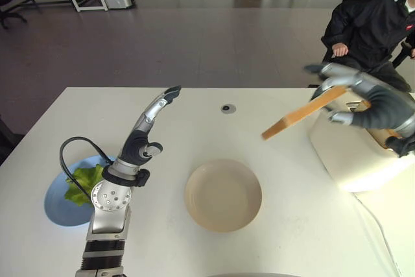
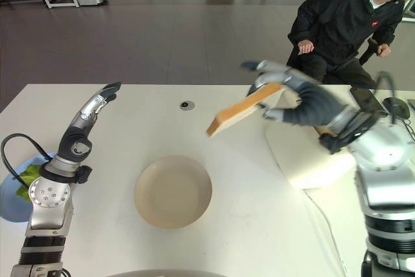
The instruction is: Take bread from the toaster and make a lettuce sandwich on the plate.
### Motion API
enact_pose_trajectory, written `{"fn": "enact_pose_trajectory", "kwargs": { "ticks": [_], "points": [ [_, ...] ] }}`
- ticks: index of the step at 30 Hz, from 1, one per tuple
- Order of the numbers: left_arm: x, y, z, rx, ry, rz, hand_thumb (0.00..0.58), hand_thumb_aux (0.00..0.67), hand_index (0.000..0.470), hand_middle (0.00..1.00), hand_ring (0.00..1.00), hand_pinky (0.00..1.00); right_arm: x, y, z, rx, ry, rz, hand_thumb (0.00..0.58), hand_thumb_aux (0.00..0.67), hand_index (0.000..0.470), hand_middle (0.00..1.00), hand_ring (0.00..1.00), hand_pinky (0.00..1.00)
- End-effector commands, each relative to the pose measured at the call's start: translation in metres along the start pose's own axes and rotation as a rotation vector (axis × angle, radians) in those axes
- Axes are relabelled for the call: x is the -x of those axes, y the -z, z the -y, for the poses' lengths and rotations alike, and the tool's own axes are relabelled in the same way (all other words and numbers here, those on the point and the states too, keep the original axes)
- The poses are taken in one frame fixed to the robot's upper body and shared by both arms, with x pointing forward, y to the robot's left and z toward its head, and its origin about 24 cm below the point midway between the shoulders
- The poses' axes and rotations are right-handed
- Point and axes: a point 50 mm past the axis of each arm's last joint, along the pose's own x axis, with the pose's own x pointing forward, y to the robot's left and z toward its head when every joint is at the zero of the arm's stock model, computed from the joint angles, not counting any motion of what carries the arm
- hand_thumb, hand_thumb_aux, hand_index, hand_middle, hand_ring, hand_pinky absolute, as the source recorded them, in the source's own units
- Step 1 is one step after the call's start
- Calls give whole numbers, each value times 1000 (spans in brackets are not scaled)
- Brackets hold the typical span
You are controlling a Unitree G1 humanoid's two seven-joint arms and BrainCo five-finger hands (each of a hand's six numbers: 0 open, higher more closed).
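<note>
My right hand [image 2: 295, 95] has a slice of bread [image 2: 241, 110], holding it tilted in the air just left of the white toaster [image 2: 305, 154]. The slice's free end points down toward the beige plate [image 2: 173, 191], which sits bare in the middle of the table. Another slice shows in the toaster slot [image 1: 389, 135]. My left hand [image 1: 152, 121] stands raised with straight fingers, holding nothing, left of the plate. Green lettuce [image 1: 83, 183] lies on a blue plate [image 1: 57, 207] at the left, partly hidden behind my left arm.
A small dark round fitting [image 1: 228, 108] sits in the tabletop behind the plate. A black cable [image 1: 71, 144] loops by my left arm. The toaster's cord [image 2: 324, 225] runs along the right side. A seated person [image 2: 350, 17] is behind the table's far right corner.
</note>
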Motion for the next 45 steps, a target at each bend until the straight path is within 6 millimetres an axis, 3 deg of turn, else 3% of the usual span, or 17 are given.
{"fn": "enact_pose_trajectory", "kwargs": {
  "ticks": [1,4,8,12,16,17,18,19,20,21,30,39,40,41,43,45],
  "points": [
    [15,-7,-14,-108,138,-34,0,0,0,0,0,0,-29,5,-43,-34,-136,43,580,670,470,0,0,0],
    [36,-13,-32,-171,265,-82,0,0,0,0,0,0,-49,14,-83,-67,-179,69,580,670,470,0,0,0],
    [69,-9,-67,-344,422,-305,0,0,0,0,0,0,-66,15,-129,-46,-219,141,580,670,470,0,0,0],
    [104,9,-92,-457,540,-614,0,0,0,0,0,0,-69,28,-156,28,-281,128,580,670,470,0,0,0],
    [113,15,-108,-542,551,-723,0,0,0,0,0,0,-62,37,-173,87,-356,119,580,670,470,0,0,0],
    [116,18,-111,-577,568,-763,0,0,0,0,0,0,-58,40,-174,110,-377,110,576,612,429,0,0,0],
    [118,20,-113,-597,581,-788,0,0,0,0,0,0,-54,44,-173,136,-390,96,505,428,300,0,0,0],
    [119,22,-114,-621,595,-813,0,0,0,0,0,0,-50,47,-172,166,-402,83,392,289,203,0,0,0],
    [120,24,-114,-644,610,-830,0,0,0,0,0,0,-46,48,-169,192,-411,75,124,76,53,0,0,0],
    [122,24,-116,-672,628,-851,0,0,0,0,0,0,-42,48,-166,214,-422,76,0,0,0,0,0,0],
    [140,22,-126,-962,920,-1058,0,0,0,0,0,0,-25,44,-143,266,-443,59,0,0,0,0,0,0],
    [126,32,-119,-1162,963,-954,0,0,0,0,0,0,-20,35,-142,244,-444,73,0,0,0,0,0,0],
    [127,33,-118,-1177,969,-950,45,26,18,0,0,0,-19,34,-142,243,-446,73,0,0,0,0,0,0],
    [128,35,-117,-1181,979,-951,198,126,88,0,0,0,-19,34,-142,242,-445,74,0,0,0,0,0,0],
    [132,39,-113,-1184,1006,-959,429,328,230,0,0,0,-18,32,-142,243,-445,76,0,0,0,0,0,0],
    [134,40,-112,-1189,1022,-963,489,405,284,0,0,0,-18,31,-141,245,-447,78,0,0,0,0,0,0]
  ]
}}
